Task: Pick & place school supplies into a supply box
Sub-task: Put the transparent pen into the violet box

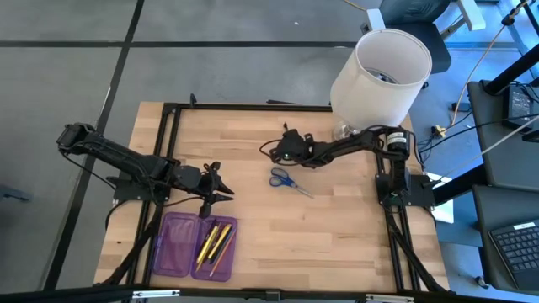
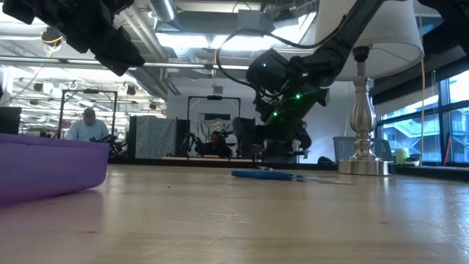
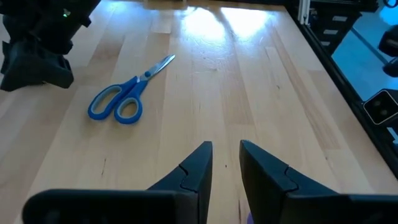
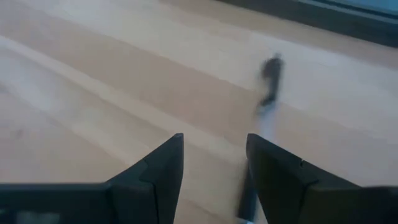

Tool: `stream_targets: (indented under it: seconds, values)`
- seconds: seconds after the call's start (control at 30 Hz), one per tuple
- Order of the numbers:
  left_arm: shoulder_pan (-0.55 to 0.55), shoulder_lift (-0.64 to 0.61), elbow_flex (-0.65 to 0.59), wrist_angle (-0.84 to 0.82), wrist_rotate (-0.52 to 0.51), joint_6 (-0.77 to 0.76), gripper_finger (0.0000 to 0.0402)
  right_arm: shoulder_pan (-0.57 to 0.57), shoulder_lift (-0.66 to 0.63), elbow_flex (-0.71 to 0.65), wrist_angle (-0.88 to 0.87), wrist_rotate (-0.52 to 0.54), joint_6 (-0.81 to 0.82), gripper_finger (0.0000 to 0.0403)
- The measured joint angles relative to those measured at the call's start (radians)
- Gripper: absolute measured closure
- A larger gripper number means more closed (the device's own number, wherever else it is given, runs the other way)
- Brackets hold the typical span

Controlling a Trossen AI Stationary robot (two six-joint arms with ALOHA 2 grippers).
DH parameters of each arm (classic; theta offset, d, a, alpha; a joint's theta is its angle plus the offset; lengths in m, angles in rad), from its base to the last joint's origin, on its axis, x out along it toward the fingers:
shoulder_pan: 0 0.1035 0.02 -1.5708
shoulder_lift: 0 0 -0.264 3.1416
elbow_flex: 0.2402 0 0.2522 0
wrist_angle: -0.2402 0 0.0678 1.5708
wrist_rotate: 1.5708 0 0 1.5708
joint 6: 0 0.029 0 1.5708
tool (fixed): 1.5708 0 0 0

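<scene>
Both pincers hang over the pale wooden bench. On the left arm, the left pincer sits just above the far edge of the translucent purple plastic pencil case; its two dark fingers stand a narrow gap apart with nothing between them. On the right arm, the right pincer is near the bench's middle, toward the far side. Its fingers are parted wider and grip nothing; in its wrist view a thin dark pen-like thing lies blurred on the wood just ahead of the gap.

The case lies flat and open at the near left corner of the bench, its two halves side by side. In the half nearer the bench's middle lie several thin pens and pencils, yellow, orange and wood-coloured, roughly parallel; the other half looks bare.

A small pair of blue-handled scissors lies closed on the bare wood between the two pincers, nearer the right one, well apart from the case.

A white cylindrical lampshade on a silver lamp base stands at the far right corner. In the room behind, a person sits at a desk.
</scene>
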Motion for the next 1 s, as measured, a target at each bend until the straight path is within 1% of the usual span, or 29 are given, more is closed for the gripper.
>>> stream_targets:
  seconds: [0.17, 0.4, 0.6, 0.77, 0.9, 1.0]
  values:
    - [0.000, 0.000, 0.000, 0.000, 0.000, -0.002, 0.0325, 0.001, 0.000, 0.000, -0.056, 0.022, 0.021, 0.0224]
    - [0.000, 0.000, 0.000, 0.004, 0.000, -0.001, 0.0328, -0.006, 0.000, 0.000, -0.098, 0.018, 0.050, 0.0224]
    - [0.000, 0.000, 0.000, 0.008, 0.000, 0.001, 0.0329, -0.007, 0.035, -0.001, -0.097, -0.017, 0.070, 0.0224]
    - [0.000, 0.000, 0.000, 0.009, 0.000, 0.001, 0.0329, -0.005, 0.055, 0.001, -0.092, 0.015, 0.096, 0.0226]
    - [0.000, 0.000, 0.000, 0.008, 0.000, 0.001, 0.0329, -0.005, 0.058, 0.001, -0.094, 0.032, 0.103, 0.0246]
    - [0.000, 0.000, 0.000, 0.008, 0.000, 0.001, 0.0327, -0.006, 0.058, 0.001, -0.103, 0.027, 0.103, 0.0277]
